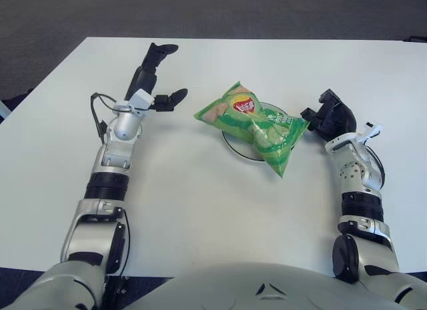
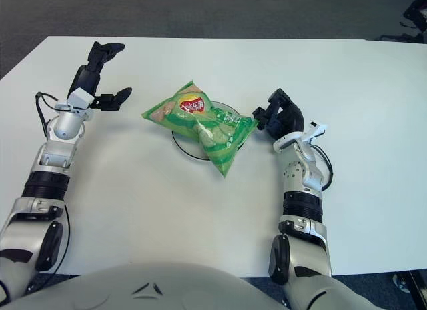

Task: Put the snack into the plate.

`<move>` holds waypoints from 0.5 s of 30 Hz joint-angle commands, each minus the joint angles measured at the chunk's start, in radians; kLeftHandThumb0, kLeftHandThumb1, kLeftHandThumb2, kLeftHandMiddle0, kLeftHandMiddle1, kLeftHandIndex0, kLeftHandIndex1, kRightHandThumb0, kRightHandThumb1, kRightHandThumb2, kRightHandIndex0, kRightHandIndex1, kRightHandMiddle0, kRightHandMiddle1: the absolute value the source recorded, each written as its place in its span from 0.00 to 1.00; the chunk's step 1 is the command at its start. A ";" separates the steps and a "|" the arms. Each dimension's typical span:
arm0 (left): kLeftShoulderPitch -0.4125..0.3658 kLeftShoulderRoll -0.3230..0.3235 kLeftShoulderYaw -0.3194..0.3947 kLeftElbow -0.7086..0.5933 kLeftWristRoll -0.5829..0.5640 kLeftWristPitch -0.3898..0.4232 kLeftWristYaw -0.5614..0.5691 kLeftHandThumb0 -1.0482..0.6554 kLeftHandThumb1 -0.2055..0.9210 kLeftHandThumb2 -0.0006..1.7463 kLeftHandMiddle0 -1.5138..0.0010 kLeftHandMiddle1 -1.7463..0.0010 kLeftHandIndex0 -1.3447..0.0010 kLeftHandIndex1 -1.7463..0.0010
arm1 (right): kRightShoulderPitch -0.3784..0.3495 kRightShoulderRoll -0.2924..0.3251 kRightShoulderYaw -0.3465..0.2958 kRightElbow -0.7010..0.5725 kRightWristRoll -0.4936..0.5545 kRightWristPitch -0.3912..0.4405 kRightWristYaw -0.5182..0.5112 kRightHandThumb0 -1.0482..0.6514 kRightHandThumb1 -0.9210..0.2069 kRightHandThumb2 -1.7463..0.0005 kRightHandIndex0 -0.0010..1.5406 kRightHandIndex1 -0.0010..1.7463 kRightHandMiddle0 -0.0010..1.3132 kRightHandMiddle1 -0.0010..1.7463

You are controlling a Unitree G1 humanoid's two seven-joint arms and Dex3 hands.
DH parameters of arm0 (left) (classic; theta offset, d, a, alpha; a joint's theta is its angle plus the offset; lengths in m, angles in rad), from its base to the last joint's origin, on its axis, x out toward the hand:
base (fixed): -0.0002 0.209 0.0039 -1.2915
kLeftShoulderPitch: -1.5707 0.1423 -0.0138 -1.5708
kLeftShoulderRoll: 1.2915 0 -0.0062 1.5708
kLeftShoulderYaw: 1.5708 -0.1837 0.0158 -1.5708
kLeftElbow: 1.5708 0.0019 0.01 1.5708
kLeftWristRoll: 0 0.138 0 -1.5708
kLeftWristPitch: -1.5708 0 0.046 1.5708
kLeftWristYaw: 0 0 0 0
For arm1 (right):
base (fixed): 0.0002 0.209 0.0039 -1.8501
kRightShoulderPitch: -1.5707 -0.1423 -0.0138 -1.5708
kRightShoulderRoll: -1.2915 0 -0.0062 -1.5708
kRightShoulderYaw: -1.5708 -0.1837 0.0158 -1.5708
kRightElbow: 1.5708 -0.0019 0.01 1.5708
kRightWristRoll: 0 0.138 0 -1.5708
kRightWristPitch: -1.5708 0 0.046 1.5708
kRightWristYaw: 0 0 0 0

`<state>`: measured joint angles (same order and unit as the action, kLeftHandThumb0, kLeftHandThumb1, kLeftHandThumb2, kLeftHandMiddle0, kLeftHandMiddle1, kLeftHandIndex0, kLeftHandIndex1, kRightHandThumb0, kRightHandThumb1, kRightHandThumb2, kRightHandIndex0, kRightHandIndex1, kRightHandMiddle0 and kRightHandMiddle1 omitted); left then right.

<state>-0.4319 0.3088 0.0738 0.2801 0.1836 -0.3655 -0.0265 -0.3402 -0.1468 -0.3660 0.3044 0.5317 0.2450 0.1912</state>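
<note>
Plate [image 1: 233, 145] mostly hidden under snack bag [image 1: 257, 127].

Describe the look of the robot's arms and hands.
Both arms are silver-grey metal segments with black ring joints. The left hand and right hand have black fingers on white and silver wrists. A thin black cable loops beside the left wrist; another runs by the right forearm.

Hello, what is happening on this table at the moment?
A green snack bag lies across a clear round plate in the middle of the white table. The right hand, fingers curled, shows just beside the bag's right end, holding nothing. The left hand shows left of the bag, open.
</note>
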 commanded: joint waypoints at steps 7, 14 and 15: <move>0.005 -0.076 0.081 0.023 -0.237 0.087 -0.045 0.34 0.62 0.62 0.86 0.34 1.00 0.20 | 0.059 0.016 0.003 0.064 -0.015 0.039 -0.011 0.30 0.64 0.16 0.92 1.00 0.55 1.00; 0.018 -0.116 0.103 0.041 -0.328 0.127 -0.074 0.50 0.73 0.51 0.73 0.18 0.79 0.02 | 0.059 0.016 0.004 0.066 -0.017 0.034 -0.008 0.30 0.64 0.16 0.92 1.00 0.54 1.00; 0.020 -0.119 0.104 0.044 -0.335 0.132 -0.077 0.54 0.69 0.55 0.70 0.16 0.78 0.01 | 0.060 0.016 0.004 0.067 -0.017 0.033 -0.007 0.30 0.64 0.16 0.92 1.00 0.54 1.00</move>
<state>-0.4247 0.2014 0.1667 0.3116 -0.1215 -0.2545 -0.0854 -0.3401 -0.1484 -0.3653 0.3082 0.5318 0.2374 0.2008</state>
